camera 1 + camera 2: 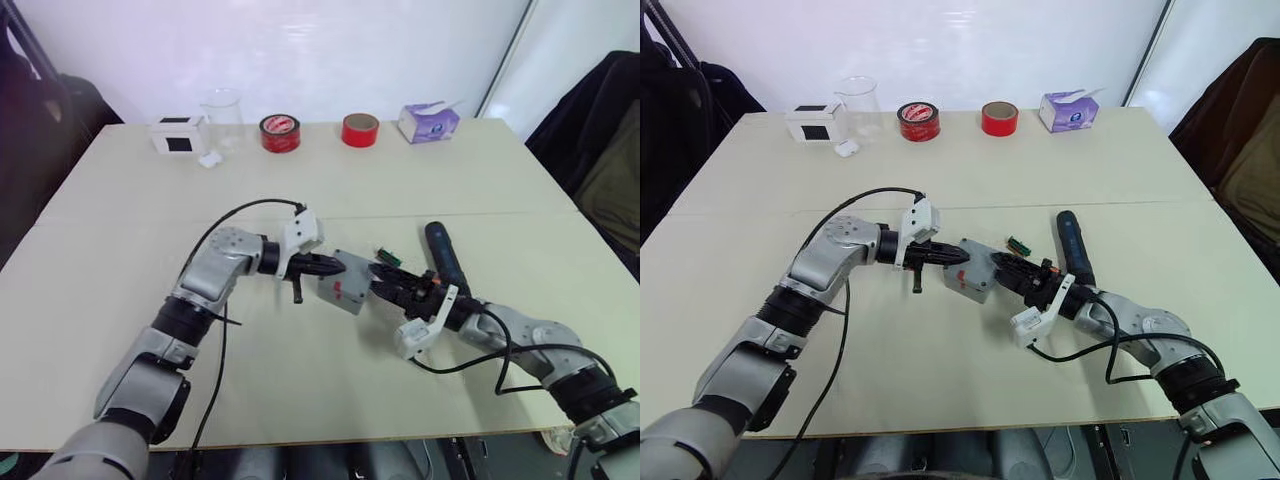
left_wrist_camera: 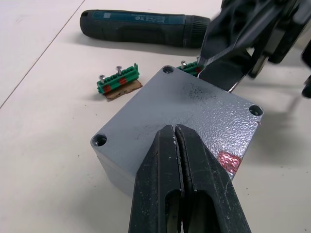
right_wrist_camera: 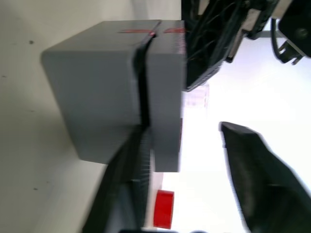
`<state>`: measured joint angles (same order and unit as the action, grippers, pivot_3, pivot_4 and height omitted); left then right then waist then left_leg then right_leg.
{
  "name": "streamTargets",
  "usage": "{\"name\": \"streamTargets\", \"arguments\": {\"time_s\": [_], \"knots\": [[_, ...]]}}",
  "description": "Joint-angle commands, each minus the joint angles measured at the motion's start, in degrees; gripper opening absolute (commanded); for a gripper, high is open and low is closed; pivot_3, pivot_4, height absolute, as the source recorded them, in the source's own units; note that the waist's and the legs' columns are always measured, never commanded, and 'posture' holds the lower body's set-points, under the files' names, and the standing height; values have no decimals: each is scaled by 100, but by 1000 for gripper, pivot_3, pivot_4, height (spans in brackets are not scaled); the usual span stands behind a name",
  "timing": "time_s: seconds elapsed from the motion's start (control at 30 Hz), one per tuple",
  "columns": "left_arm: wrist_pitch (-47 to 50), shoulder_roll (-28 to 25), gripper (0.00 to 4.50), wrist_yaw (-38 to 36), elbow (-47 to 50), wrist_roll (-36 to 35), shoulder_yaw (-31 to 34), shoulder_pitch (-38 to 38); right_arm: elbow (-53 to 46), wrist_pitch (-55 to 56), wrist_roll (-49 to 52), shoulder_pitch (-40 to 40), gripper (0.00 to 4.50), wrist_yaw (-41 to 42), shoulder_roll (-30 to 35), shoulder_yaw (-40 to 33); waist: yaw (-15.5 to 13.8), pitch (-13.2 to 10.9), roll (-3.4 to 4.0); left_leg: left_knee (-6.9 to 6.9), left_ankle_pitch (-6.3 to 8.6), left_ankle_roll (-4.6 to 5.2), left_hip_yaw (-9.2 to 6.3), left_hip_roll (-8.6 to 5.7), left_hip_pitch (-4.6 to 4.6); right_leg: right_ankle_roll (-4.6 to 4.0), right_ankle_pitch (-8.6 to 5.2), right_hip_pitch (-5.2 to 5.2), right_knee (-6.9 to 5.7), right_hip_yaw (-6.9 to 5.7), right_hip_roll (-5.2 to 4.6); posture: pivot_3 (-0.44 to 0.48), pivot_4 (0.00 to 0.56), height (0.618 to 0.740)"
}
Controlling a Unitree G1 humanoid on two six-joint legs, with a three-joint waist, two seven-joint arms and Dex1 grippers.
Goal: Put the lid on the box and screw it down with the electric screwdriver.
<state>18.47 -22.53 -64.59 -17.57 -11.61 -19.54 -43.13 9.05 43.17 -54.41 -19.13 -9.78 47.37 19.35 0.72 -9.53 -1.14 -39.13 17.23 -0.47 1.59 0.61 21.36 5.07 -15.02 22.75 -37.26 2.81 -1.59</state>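
Note:
The grey box [image 3: 92, 97] stands mid-table with the flat grey lid [image 2: 194, 116] lying on top of it; a dark seam shows between them and a red mark sits at one lid edge. My left gripper [image 2: 176, 136] is shut, its tips resting on the lid's top face. My right gripper [image 1: 383, 277] is open at the box's right side, one finger [image 3: 131, 184] against the seam. The black electric screwdriver [image 1: 443, 255] lies flat on the table just beyond the right gripper.
Small green parts [image 2: 119, 80] with screws lie beside the box. Along the far edge stand a white box with a black face [image 1: 178, 134], a clear beaker [image 1: 222, 115], two red tape rolls [image 1: 280, 132] and a tissue box [image 1: 428, 122].

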Motion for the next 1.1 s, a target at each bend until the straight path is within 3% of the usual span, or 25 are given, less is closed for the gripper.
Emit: {"name": "streamTargets", "arguments": {"time_s": [0.03,0.1,0.5,0.57,0.67,0.8,0.9,1.1], "knots": [[219,-63,0,107,-184,514,-345,89,96,294,-80,98,4103,120,295,85,0,13,0,0,2,3,0,2,-7,-4,-5,-7,1,0,0,0,150,740],[380,-100,0,87,-156,603,-446,152,28,426,13,82,4433,104,405,-2,-22,32,0,0,3,4,-2,5,-6,-8,-9,-9,2,0,-2,0,150,740],[703,-91,0,419,-15,879,-580,401,7,938,446,-27,4433,119,724,-306,29,85,10,-1,7,13,-1,5,-25,-11,-15,-28,8,9,-1,0,150,740],[735,-66,0,432,88,787,-490,426,71,1008,1034,-19,4433,489,722,-276,29,90,11,0,7,13,-1,8,-27,-11,-15,-29,7,10,1,0,150,740],[925,-13,0,335,572,278,-75,483,-58,811,2837,84,4433,1688,776,-32,36,89,10,0,8,13,-1,9,-26,-10,-15,-30,9,11,0,0,150,740],[1217,-222,0,379,1275,-83,415,560,-506,-687,4919,344,3546,3419,699,-45,34,80,8,0,13,23,-3,18,-15,6,-6,-24,13,13,0,0,150,740],[1335,-411,0,561,1456,-107,648,609,-1108,-2485,6092,518,2439,4246,562,-247,24,75,10,0,13,23,-4,19,-4,5,-5,-11,10,12,-5,0,150,740],[1141,-497,0,970,1086,122,729,821,-2042,-5102,6907,549,205,5052,423,-299,-5,67,16,0,14,22,-6,24,9,4,-5,4,9,9,-17,0,150,740]]}}
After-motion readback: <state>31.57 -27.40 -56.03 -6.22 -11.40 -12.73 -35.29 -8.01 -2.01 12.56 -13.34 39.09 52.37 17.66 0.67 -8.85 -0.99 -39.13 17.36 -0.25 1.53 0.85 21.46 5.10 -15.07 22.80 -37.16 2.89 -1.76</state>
